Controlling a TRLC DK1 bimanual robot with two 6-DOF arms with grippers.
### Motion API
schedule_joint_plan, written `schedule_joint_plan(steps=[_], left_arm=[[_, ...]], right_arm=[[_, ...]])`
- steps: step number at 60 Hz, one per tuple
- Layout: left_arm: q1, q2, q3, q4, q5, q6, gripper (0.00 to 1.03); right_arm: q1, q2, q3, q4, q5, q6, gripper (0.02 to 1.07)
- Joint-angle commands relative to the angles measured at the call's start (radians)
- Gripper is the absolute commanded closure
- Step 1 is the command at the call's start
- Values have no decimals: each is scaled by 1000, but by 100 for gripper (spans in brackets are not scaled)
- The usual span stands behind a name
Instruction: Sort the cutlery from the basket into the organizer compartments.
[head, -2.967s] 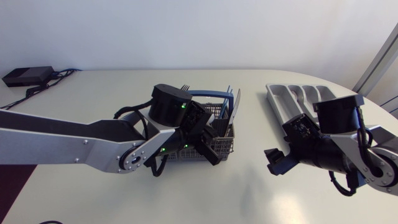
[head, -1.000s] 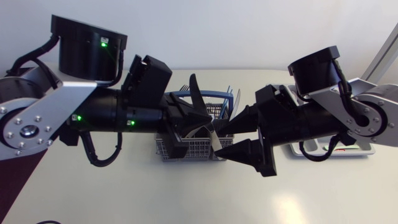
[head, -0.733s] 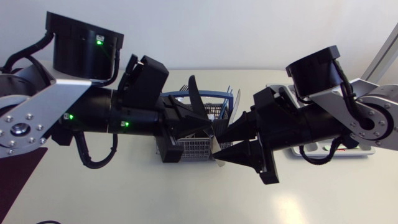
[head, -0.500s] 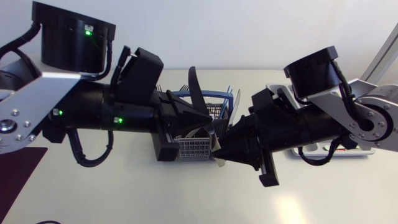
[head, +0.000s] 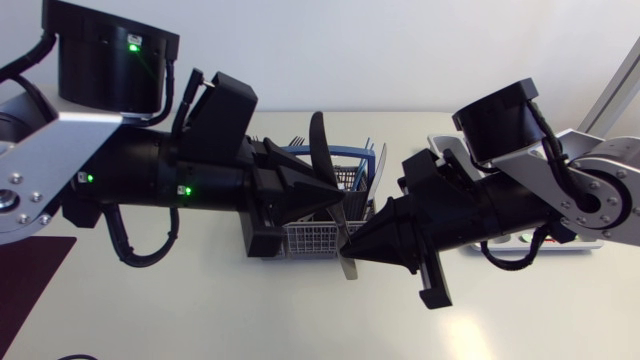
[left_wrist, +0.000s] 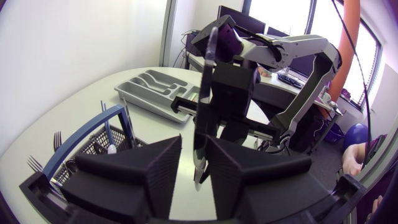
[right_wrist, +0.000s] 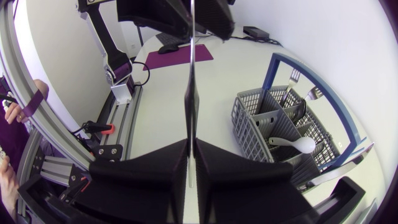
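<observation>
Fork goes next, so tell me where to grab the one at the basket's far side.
Grip the fork at its neck, just under the tines, coming straight down from above. It stands upright in the basket, tines up, handle sunk in a compartment, so only that top part is free to pinch.

Organizer (head: 440, 147) mostly behind the right arm (head: 545, 180), basket (head: 312, 238) partly behind the left arm (head: 170, 175)

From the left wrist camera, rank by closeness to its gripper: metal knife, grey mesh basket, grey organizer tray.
1. Long metal knife, right at the left gripper.
2. Grey mesh basket with blue handle, close beside it.
3. Grey plastic organizer tray, far ahead across the table.
</observation>
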Motion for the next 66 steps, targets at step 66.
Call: schedule_joint_plan(steps=[66], left_arm=[[-124, 351, 249, 53, -468, 58, 12]], right_arm=[[-1020, 74, 87, -160, 45, -206, 102]])
